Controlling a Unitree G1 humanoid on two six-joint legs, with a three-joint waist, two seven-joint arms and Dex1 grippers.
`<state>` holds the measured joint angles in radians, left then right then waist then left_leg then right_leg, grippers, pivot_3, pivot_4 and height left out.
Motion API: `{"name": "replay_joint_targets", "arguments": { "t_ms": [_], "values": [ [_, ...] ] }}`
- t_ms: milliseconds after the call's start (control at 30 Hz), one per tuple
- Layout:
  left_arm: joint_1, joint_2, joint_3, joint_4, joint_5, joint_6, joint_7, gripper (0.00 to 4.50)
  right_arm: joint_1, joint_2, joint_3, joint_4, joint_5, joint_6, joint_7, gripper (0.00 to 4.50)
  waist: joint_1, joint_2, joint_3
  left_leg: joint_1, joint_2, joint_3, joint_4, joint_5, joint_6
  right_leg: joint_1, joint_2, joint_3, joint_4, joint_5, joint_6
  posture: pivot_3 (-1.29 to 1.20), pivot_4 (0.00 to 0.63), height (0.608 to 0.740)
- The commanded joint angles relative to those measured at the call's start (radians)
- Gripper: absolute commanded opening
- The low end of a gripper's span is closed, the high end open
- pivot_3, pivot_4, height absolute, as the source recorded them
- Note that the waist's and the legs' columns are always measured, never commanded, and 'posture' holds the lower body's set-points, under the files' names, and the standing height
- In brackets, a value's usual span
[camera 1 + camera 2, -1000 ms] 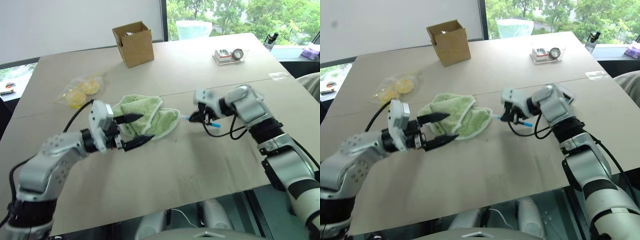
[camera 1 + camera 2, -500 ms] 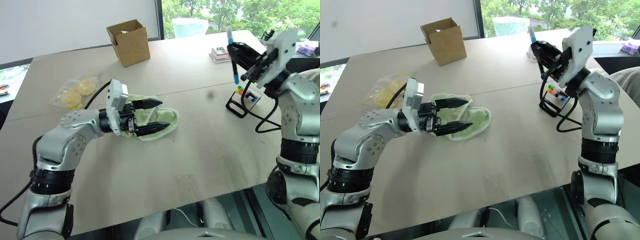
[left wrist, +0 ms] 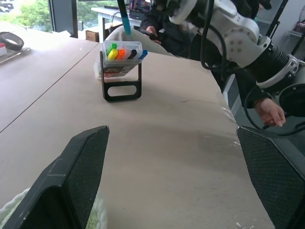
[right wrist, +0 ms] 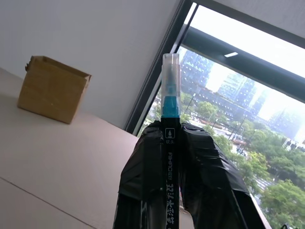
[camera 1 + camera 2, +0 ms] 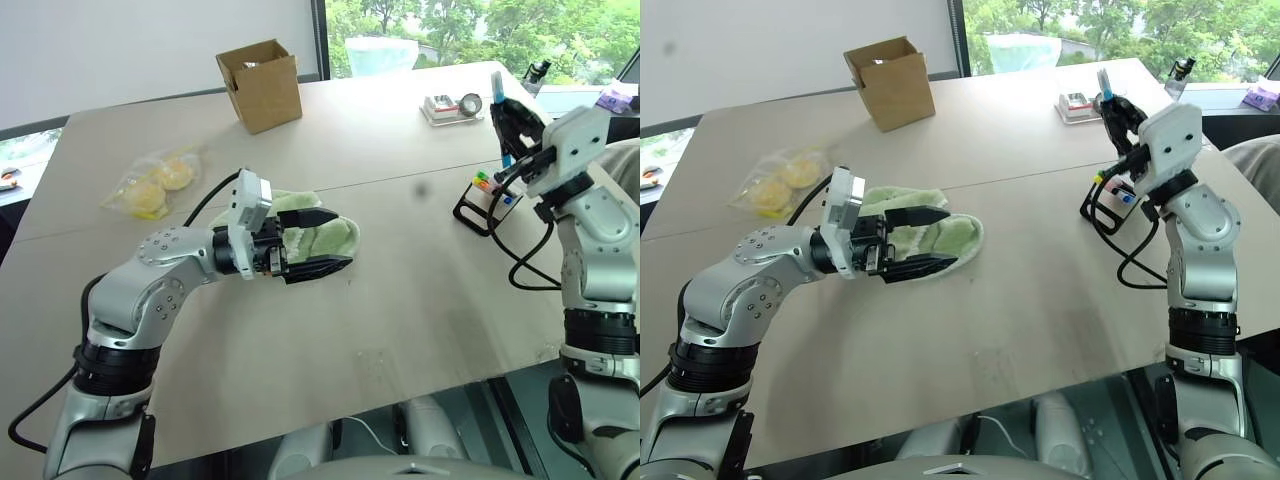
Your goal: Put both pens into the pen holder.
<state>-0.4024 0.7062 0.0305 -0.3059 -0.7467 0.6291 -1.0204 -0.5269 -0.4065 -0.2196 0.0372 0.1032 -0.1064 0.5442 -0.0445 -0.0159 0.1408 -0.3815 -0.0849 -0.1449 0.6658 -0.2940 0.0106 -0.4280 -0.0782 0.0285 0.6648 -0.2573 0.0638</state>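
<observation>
Right gripper (image 4: 170, 157) is clamping the blue-capped pen (image 4: 170, 95) between its two black fingers, cap end sticking out past the fingertips. In the left eye view this gripper is sitting at the right edge of the frame, upper right, with the pen upright and just above the pen holder (image 5: 487, 196).

The pen holder is standing on the table (image 5: 400, 300) at right of centre, tilted on its black stand; green, orange and blue marker tips are showing in its clear top (clearest in the left wrist view).

Left gripper (image 5: 320, 243) is hanging level at centre frame, fingers spread apart and holding nothing, directly over the green cloth (image 5: 335, 233).

Second pen: cannot tell where it is lying.

Cardboard box (image 5: 261, 85) is sitting at upper left of centre; a bag of yellow items (image 5: 155, 183) is lying at left.
</observation>
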Motion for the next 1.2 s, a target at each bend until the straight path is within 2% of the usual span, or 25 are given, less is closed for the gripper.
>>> {"name": "replay_joint_targets", "arguments": {
  "t_ms": [33,667,867,967,1000,1133,1200],
  "values": [
    [-0.014,-0.01,0.022,-0.041,-0.015,0.001,0.015,4.5,0.001,0.001,-0.003,0.016,0.002,-0.101,-0.031,0.05,0.0,0.0,0.0,0.0,0.0,0.0,0.0,0.0,0.0,0.0,0.0,0.0,0.0,0.0,0.0,0.0,0.15,0.74],
    [0.035,-0.033,0.06,-0.084,-0.051,0.019,0.07,4.5,0.024,-0.026,0.041,0.339,-0.064,-0.446,-0.105,0.05,0.0,0.0,0.0,0.002,0.0,0.001,0.001,0.0,0.0,0.002,0.005,0.001,0.0,0.0,0.0,0.0,0.15,0.74],
    [0.053,-0.03,0.074,-0.077,-0.042,0.006,0.068,4.5,0.022,-0.047,0.038,0.375,-0.061,-0.48,-0.116,2.64,0.0,0.0,0.0,0.004,0.001,0.001,0.001,0.0,0.0,0.005,0.005,0.001,-0.001,0.0,0.0,0.0,0.15,0.74],
    [0.062,-0.031,0.083,-0.074,-0.044,0.001,0.074,4.5,0.035,-0.053,0.037,0.321,-0.05,-0.454,-0.114,4.24,0.0,0.0,0.0,0.004,0.001,0.001,0.001,0.0,0.0,0.005,0.005,0.001,-0.001,0.0,0.0,0.0,0.15,0.74],
    [0.068,-0.033,0.09,-0.073,-0.045,-0.002,0.079,4.5,0.04,-0.057,0.036,0.285,-0.043,-0.434,-0.114,4.45,0.0,0.0,0.0,0.004,0.001,0.001,0.001,0.0,0.0,0.005,0.005,0.001,-0.001,0.0,0.0,0.0,0.15,0.74],
    [0.103,-0.056,0.13,-0.085,-0.06,-0.001,0.132,4.5,0.053,-0.075,0.038,0.1,0.004,-0.285,-0.096,4.45,0.0,0.0,0.0,0.004,0.001,0.001,0.001,0.0,0.0,0.005,0.005,0.001,-0.001,0.0,0.0,0.0,0.15,0.74],
    [0.128,-0.082,0.163,-0.103,-0.056,-0.007,0.196,4.5,0.069,-0.085,0.06,-0.039,0.072,-0.127,-0.066,4.45,0.001,0.001,0.0,0.004,0.001,0.0,0.001,0.0,0.0,0.005,0.005,0.001,-0.001,0.0,0.0,0.0,0.15,0.74]
  ]
}}
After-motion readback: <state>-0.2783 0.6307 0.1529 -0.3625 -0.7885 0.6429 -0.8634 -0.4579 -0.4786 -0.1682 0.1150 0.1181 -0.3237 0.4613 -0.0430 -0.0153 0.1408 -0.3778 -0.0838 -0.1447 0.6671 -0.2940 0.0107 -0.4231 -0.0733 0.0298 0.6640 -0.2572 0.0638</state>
